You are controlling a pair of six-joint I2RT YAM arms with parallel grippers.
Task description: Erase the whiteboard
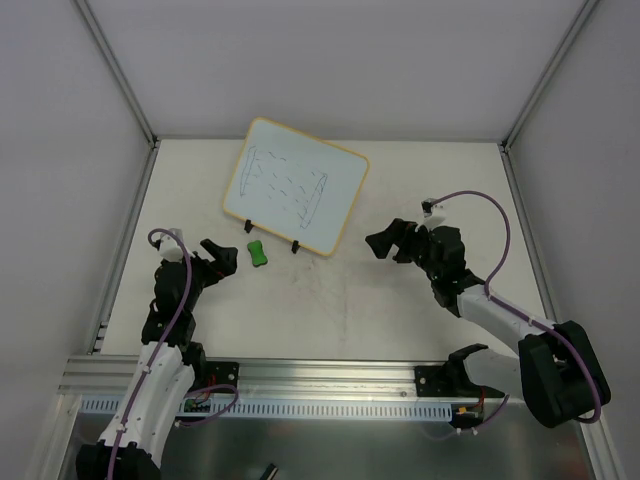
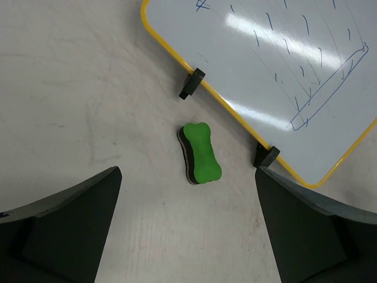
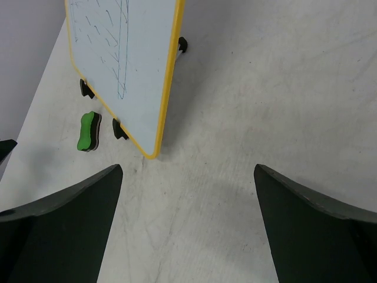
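Whiteboard (image 1: 296,186) stands ahead and right of left gripper (image 1: 221,256)

1 whiteboard (image 1: 295,185), with 3 black feet (image 3: 119,130) showing in the right wrist view: 2 along its near edge and 1 behind it. 1 green eraser (image 1: 258,253). 2 grippers: 1 left gripper (image 1: 222,258) and 1 right gripper (image 1: 385,240), each with 2 fingers (image 2: 70,224). 1 table (image 1: 330,310).
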